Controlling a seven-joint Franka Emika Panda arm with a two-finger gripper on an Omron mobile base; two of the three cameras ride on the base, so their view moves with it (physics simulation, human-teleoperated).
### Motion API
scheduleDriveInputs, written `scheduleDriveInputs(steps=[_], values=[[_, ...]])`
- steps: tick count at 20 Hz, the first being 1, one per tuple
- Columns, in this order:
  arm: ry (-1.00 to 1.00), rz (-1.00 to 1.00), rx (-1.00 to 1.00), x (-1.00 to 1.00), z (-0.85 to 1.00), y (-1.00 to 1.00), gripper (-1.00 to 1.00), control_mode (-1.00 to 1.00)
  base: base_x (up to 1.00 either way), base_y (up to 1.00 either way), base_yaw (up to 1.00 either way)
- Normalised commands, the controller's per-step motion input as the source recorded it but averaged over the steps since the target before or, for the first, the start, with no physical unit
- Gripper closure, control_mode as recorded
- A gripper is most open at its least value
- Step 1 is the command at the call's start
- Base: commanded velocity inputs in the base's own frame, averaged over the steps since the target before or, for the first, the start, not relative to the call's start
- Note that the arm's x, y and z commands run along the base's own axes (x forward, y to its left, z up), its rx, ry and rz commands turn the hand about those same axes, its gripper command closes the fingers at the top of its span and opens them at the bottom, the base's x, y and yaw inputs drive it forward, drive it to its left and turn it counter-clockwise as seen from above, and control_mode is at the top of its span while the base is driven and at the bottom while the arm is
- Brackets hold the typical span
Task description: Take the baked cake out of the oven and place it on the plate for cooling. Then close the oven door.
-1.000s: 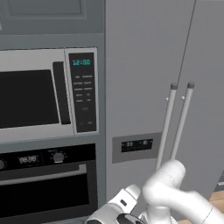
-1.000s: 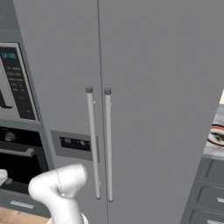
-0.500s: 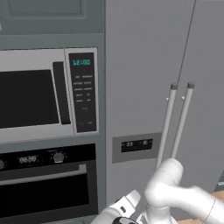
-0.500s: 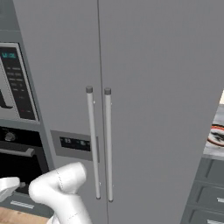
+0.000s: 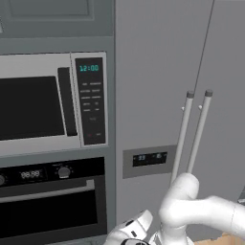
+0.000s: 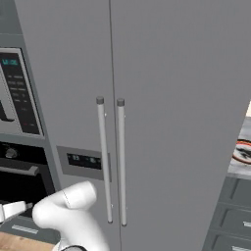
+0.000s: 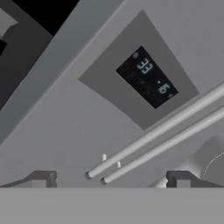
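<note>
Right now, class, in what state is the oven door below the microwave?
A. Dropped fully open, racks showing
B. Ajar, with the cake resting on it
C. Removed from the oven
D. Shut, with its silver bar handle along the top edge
D: in the left base view the oven door stands upright and flush under the oven's knobs, its bar handle across the top, below the microwave.

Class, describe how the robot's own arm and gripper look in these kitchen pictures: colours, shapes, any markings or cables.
The arm is glossy white, built of thick rounded tube segments with bulbous, dome-capped joints and dark seams near the wrist. The gripper ends in two small, dark grey, blocky finger tips. No cables or labels can be made out, only small dark markings on the gripper.
</note>
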Motion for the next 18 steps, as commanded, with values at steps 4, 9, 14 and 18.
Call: scheduleDriveInputs(steps=[4, 9, 14, 18], values=[[-0.02, 0.01, -0.04, 0.09, 0.00, 0.34, -1.00, -1.00, 0.00, 0.00, 0.00], [0.01, 0.13, 0.00, 0.30, -0.02, 0.14, -1.00, -1.00, 0.00, 0.00, 0.00], [0.00, 0.19, -0.01, 0.03, -0.10, 0.05, -1.00, -1.00, 0.00, 0.00, 0.00], [0.00, 0.15, -0.09, 0.01, 0.02, 0.00, -1.00, -1.00, 0.00, 0.00, 0.00]])
